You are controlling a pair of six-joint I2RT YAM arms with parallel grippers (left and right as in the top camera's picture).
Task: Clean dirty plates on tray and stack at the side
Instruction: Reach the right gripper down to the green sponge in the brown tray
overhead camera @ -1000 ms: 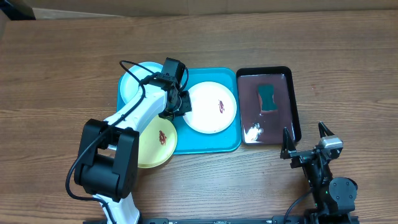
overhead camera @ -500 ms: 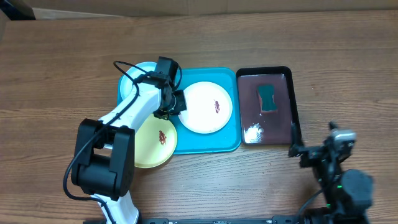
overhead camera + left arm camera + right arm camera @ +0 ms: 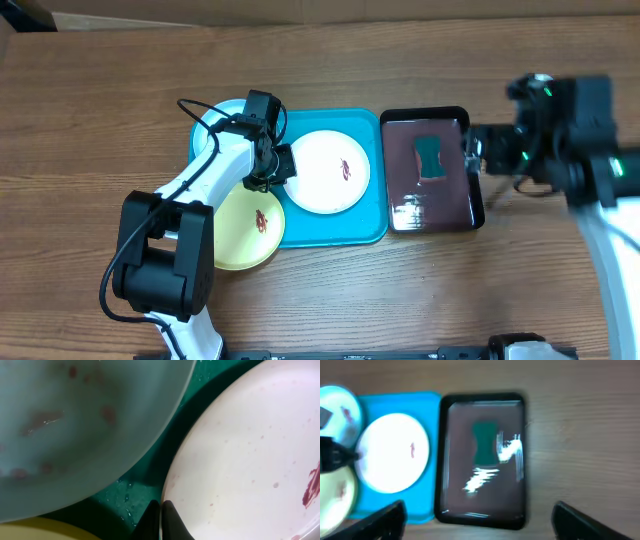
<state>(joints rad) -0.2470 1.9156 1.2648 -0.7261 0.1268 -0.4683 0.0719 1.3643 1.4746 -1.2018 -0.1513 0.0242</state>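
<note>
On the turquoise tray [image 3: 340, 228] the white plate [image 3: 330, 172] lies with a red smear. The light blue plate [image 3: 218, 128] sits at the tray's back left, partly under my left arm. The yellow-green plate [image 3: 245, 228] overhangs the front left corner. My left gripper [image 3: 283, 166] is shut on the white plate's left rim [image 3: 172, 485], one finger [image 3: 172, 522] over the plate and the other over the tray floor [image 3: 140, 480]. My right gripper [image 3: 485, 522] is open and empty. It hovers, blurred, by the black tray's right edge [image 3: 478, 150].
A narrow black tray [image 3: 472, 120] of dark liquid stands right of the turquoise one, with a green sponge [image 3: 430, 158] lying in it. Bare wooden table [image 3: 100, 120] lies all round.
My right arm has swung from the table's front edge up beside the black tray. The left gripper has drawn the white plate slightly left.
</note>
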